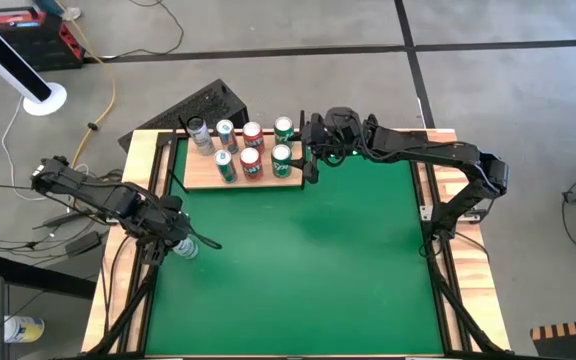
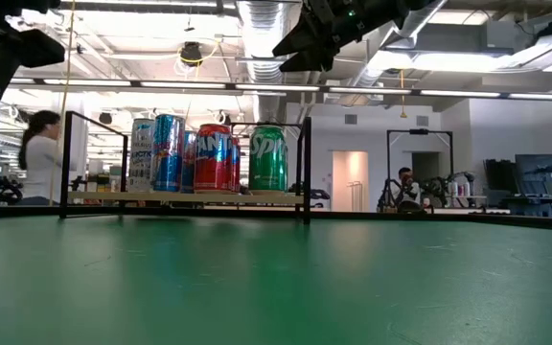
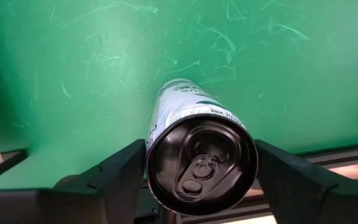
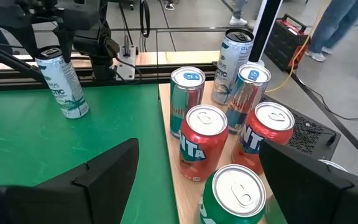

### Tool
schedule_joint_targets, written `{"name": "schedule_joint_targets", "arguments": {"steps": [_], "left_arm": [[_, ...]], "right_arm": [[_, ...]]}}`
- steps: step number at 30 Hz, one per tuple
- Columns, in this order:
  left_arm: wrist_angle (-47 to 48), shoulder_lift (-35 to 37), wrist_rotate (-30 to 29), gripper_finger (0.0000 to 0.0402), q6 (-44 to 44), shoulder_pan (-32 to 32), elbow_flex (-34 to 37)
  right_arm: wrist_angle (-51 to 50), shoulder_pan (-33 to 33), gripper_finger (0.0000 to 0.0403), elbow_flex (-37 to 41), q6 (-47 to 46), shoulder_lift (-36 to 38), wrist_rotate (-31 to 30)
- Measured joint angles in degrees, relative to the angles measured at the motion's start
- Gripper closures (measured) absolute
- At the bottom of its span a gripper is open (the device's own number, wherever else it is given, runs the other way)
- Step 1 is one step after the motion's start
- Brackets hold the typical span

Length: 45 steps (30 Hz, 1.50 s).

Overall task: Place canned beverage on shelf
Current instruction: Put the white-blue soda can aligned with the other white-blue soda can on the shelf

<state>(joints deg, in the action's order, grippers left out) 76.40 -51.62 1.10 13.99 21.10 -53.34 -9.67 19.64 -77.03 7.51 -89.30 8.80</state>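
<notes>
The left pincer [image 1: 180,243] stands over the bench [image 1: 308,270] at its left edge, fingers [image 3: 114,171] straddling an upright white can [image 3: 194,140]; whether they press its sides cannot be told. The can rests on the green surface, well apart from the shelf [image 1: 198,181]. The shelf sits at the far left of the bench and carries seven cans. The right pincer [image 1: 308,152] hangs above the shelf's right end, fingers apart, holding nothing.
</notes>
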Motion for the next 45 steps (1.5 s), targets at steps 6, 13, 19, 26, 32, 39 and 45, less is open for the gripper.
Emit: {"name": "schedule_joint_targets", "arguments": {"steps": [6, 13, 19, 26, 32, 39, 45], "left_arm": [[-0.55, -0.09, -1.05, 0.017, -5.24, -0.17, -0.46], [-5.75, -4.46, -4.67, 0.017, -18.43, -6.5, -8.36], [0.06, -10.35, -7.19, 0.017, -31.95, -15.18, -17.77], [1.88, -13.97, -10.09, 0.017, -45.67, -30.33, -19.37], [2.18, -14.06, -8.15, 0.017, -52.42, -41.84, -19.37], [0.63, -14.16, 4.07, 0.017, -48.93, -44.46, -19.37], [-3.25, -13.99, 7.49, 0.017, -47.68, -38.6, -19.37]], "right_arm": [[-0.23, 0.0, 0.0046, 0.0, 0.95, 0.0, 0.02], [-0.12, 0.0, 0.0046, 0.0, 4.87, 0.0, 0.11], [-2.18, 0.41, 0.0046, 0.0, 6.8, 0.0, 5.96], [-5.09, 0.5, 0.0046, 0.0, 12.37, 0.0, 15.61], [-5.06, 1.15, 0.0046, 0.0, 12.97, 0.0, 15.91], [0.89, -0.76, 0.0046, -0.04, 12.21, -5.34, 25.06], [17.54, -5.79, 0.0046, -0.04, 8.99, -12.9, 28.74]]}}
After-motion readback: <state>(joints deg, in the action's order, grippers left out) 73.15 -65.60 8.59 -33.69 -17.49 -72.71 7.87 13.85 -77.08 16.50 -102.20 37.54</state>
